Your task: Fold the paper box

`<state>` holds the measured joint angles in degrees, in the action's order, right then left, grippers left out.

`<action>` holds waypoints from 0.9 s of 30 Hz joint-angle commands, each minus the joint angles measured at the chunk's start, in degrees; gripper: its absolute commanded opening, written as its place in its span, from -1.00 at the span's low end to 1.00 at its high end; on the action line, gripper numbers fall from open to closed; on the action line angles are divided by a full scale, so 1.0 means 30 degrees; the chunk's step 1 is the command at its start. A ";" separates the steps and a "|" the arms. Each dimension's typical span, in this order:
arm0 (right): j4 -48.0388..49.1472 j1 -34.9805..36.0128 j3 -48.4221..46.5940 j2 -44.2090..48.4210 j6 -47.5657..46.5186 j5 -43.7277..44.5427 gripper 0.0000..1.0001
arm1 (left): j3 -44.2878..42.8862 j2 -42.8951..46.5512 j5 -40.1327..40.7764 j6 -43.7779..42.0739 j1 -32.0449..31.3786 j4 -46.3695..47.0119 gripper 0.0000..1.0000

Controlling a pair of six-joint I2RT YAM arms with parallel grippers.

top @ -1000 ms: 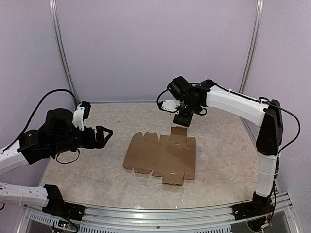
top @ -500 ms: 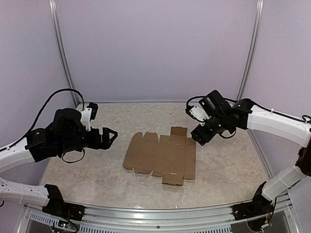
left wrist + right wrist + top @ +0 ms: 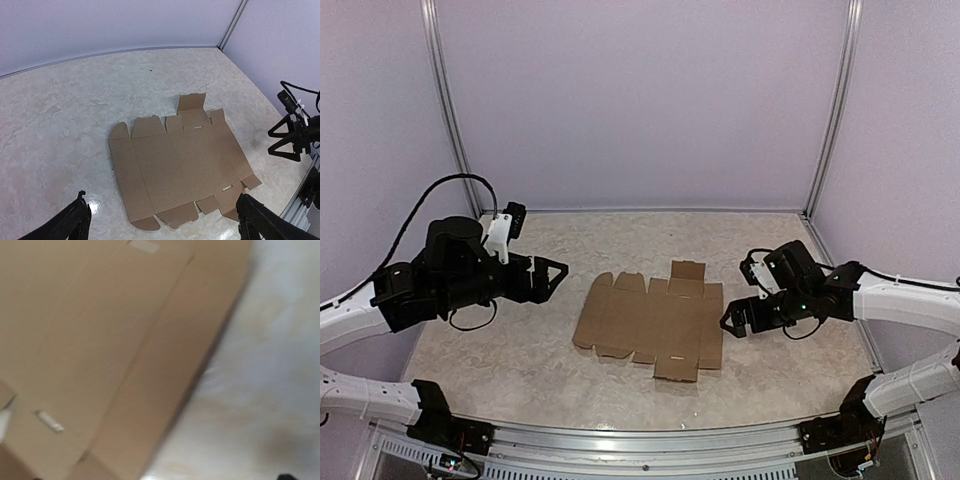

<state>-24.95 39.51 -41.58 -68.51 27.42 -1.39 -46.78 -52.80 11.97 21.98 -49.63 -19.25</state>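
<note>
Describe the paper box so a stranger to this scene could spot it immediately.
Look at the pale marbled table inside the lilac-walled booth. At its middle, between the left gripper and right gripper, lies the paper box: a flat, unfolded brown cardboard sheet with tabs and flaps, the only brown thing there.

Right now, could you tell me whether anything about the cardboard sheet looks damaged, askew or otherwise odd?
Nothing stands out. The paper box lies flat and unfolded on the table, with no tear or crumpling that I can see. The left gripper and right gripper are open, clear of it on either side.
</note>
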 commanded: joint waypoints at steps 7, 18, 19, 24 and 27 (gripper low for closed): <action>0.7275 -0.0220 0.4488 -0.0490 0.6291 -0.4814 0.67 | -0.0231 0.0003 -0.0683 -0.0138 -0.0155 0.0504 0.97; 1.2431 -0.0419 0.6613 -0.2060 1.0427 -0.5283 0.19 | -0.0008 0.0370 -0.1116 -0.0031 -0.0183 0.0689 0.97; 1.2672 -0.0439 0.6737 -0.2156 1.0606 -0.5196 0.16 | -0.0004 0.0412 -0.1118 -0.0031 -0.0186 0.0653 0.98; 1.4365 -0.0611 0.7485 -0.2827 1.1583 -0.5221 0.06 | 0.0026 0.0590 -0.1009 -0.0023 -0.0186 0.0526 0.98; 1.5830 -0.0666 0.7996 -0.3578 1.2311 -0.5530 0.01 | 0.0074 0.0664 -0.0953 -0.0002 -0.0185 0.0619 0.98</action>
<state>15.38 38.20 -19.79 -76.69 60.38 -17.15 -46.98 -51.66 9.39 21.87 -49.71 -17.98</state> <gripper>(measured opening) 0.514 0.988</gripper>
